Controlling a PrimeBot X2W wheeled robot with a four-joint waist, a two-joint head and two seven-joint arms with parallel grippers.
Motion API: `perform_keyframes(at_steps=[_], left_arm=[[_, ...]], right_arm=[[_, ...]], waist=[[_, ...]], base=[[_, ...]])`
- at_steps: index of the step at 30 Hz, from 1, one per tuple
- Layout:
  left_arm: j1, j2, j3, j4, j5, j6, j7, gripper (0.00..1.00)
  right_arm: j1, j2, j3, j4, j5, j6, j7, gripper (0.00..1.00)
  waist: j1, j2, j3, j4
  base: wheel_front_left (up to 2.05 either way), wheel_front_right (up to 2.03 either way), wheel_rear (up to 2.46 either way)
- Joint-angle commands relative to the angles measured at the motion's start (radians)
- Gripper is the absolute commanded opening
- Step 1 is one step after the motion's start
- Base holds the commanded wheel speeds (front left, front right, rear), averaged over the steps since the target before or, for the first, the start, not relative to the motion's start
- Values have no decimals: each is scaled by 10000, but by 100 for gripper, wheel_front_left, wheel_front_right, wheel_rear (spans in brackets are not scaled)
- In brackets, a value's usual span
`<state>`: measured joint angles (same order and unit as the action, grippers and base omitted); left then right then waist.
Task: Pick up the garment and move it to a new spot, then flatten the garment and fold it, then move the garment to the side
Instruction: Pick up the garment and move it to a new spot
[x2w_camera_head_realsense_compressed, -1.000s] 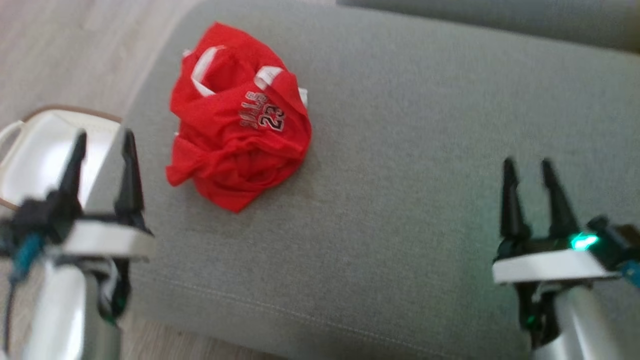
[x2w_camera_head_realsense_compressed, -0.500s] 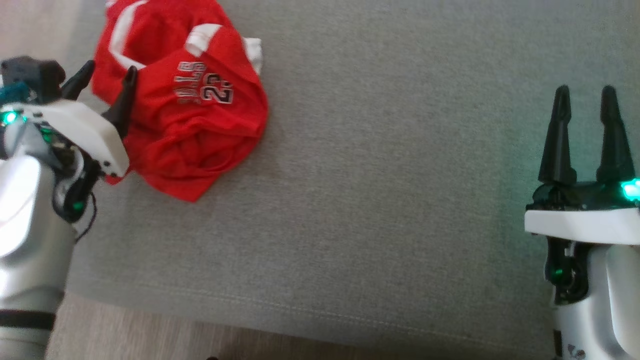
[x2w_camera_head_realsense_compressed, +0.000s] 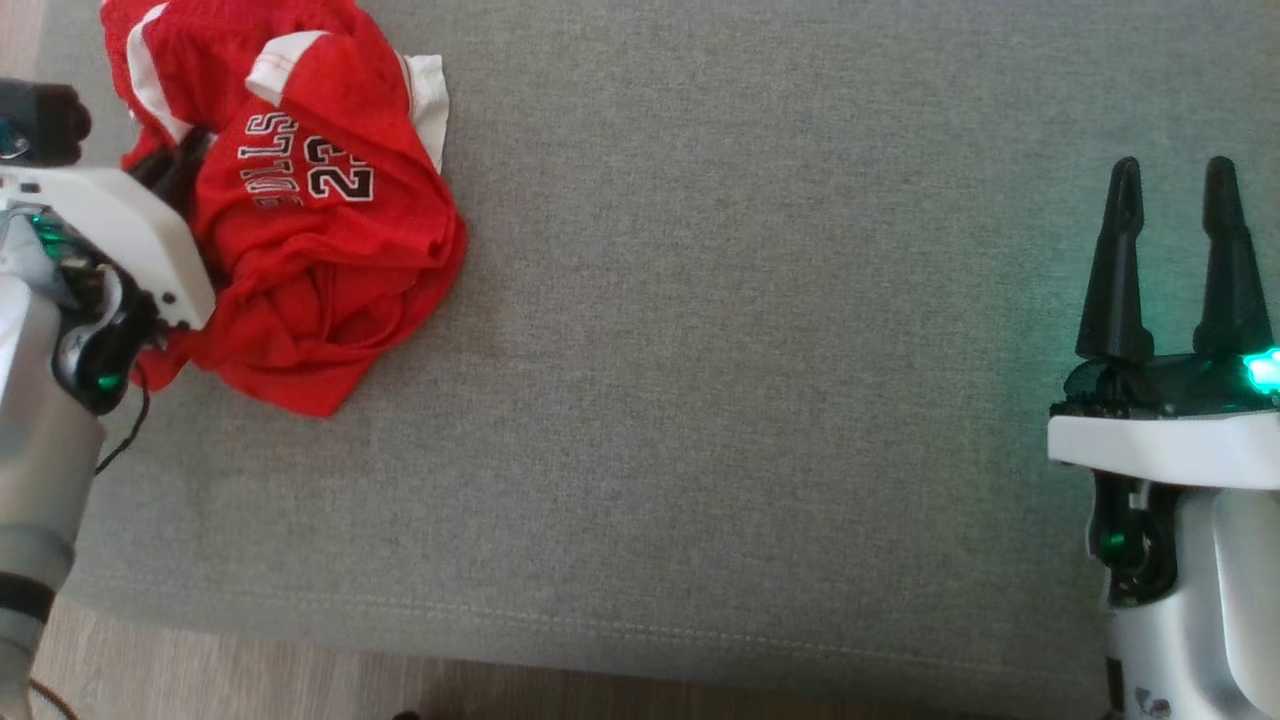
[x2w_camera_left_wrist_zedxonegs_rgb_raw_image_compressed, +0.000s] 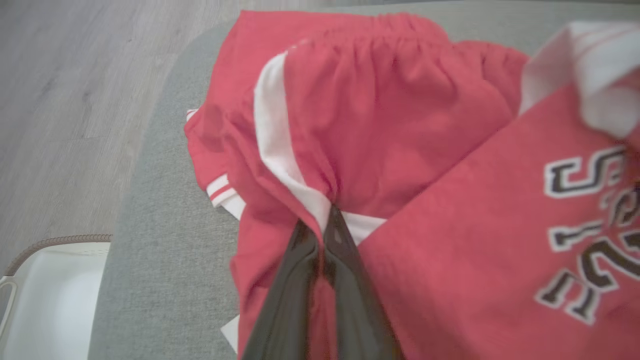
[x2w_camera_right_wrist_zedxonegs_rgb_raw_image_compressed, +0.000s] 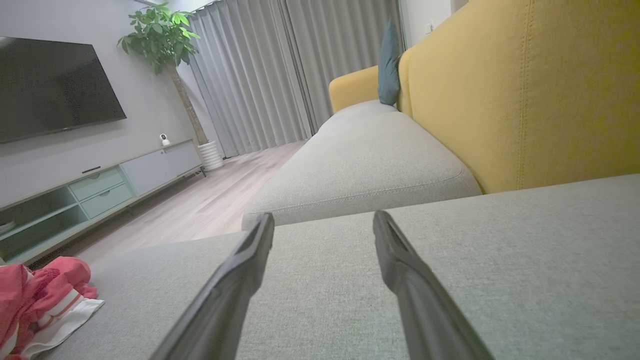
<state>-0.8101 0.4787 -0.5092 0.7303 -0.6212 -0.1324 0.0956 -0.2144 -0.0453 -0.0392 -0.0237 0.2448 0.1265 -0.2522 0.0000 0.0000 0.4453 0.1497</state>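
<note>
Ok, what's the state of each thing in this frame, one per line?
garment: crumpled heap on grey cushion, not flattened or folded
left gripper: shut on garment, at a white stripe
right gripper: open, empty, apart from garment
television: screen dark

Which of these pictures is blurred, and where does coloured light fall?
Head view: sharp, though a green lamp on the right gripper tints the grey fabric cushion. Left wrist view: the crumpled red garment blurs at the right edge. Right wrist view: the near fingers are soft.
</note>
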Motion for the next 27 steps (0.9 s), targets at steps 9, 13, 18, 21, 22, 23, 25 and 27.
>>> perform_keyframes(at_steps=[9,13,18,21,22,23,25,27], left_arm=[[-1021,932,576,142,-171,26,-1936,0],[-1125,1081,693,-165,-9,66,-3017,0],[-1376,1086,994,-1135,23,464,-3339,0],[-1263,1084,1252,-1967,59,844,-3455,0],[-1201,1083,1344,-2272,65,975,-3478,0],[-1123,1079,1419,-2577,68,1098,-3493,0],[-929,1044,1475,-3201,60,1272,-3504,0],[-633,894,1398,-4168,-52,1482,-3255,0]], right_arm=[[53,-49,298,-1,221,42,-80,100],[147,-49,420,154,390,42,-89,100],[325,-49,543,254,599,42,-92,100],[465,-49,622,334,718,42,-93,100],[508,-49,663,354,767,42,-93,100],[550,-49,703,370,814,42,-93,100],[631,-49,785,400,907,42,-94,100],[737,-49,937,426,1038,42,-94,100]], waist=[[0,0,-787,-56],[0,0,-1208,-85],[0,0,-1742,-96],[0,0,-2047,-127],[0,0,-2145,-152],[0,0,-2239,-177],[0,0,-2433,-250],[0,0,-2645,-433]], base=[[0,0,0],[0,0,0],[0,0,0],[0,0,0],[0,0,0],[0,0,0],[0,0,0],[0,0,0]])
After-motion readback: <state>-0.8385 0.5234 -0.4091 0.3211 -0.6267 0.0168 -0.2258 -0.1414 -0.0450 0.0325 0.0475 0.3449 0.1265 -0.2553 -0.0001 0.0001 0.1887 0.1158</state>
